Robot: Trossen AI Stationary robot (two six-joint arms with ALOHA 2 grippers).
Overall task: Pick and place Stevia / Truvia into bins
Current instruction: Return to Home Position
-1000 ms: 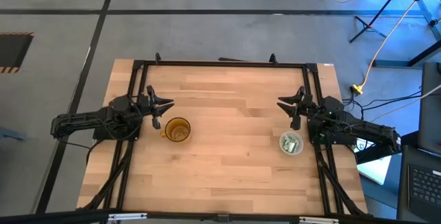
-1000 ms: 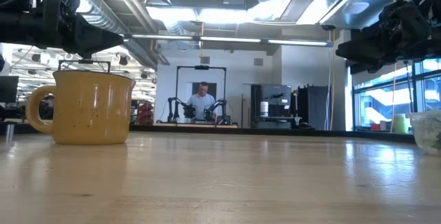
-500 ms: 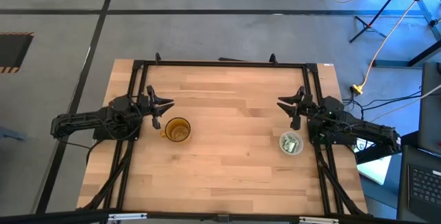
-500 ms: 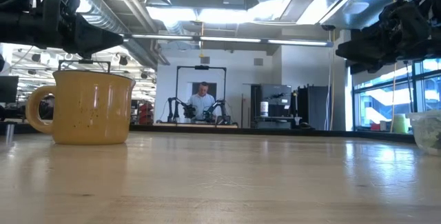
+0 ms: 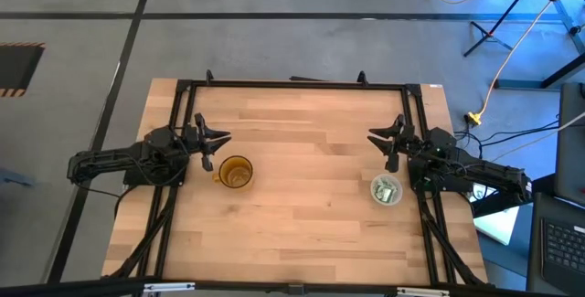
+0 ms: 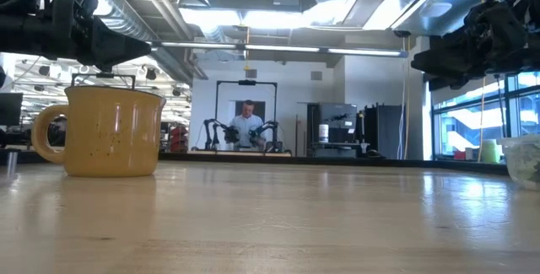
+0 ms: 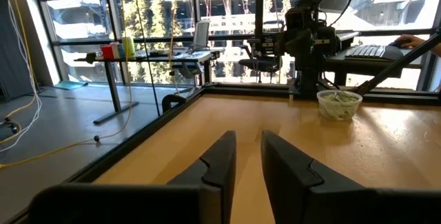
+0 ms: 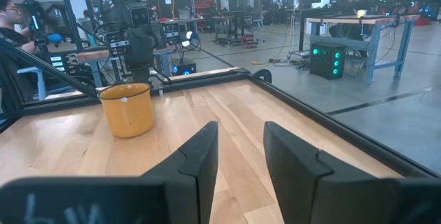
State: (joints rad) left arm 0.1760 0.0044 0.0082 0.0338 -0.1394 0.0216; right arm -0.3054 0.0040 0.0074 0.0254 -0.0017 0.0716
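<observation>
The amber mug (image 5: 236,172) stands upright on the wooden table at centre left; it also shows in the low view (image 6: 110,131) and the right wrist view (image 8: 127,108). The clear cup (image 5: 387,190) stands at the right and holds green and white sachets (image 7: 339,98). I see no sachets loose on the table. My left gripper (image 5: 219,140) hovers just beyond the mug toward the far left, open by a narrow gap (image 7: 248,141) and empty. My right gripper (image 5: 375,138) hovers beyond the clear cup toward the far side, open (image 8: 241,131) and empty.
A black frame (image 5: 292,84) runs along the table's far edge and down both sides. Bare wood (image 5: 306,169) lies between the mug and the cup. A person (image 6: 247,126) sits far off in the room behind the table.
</observation>
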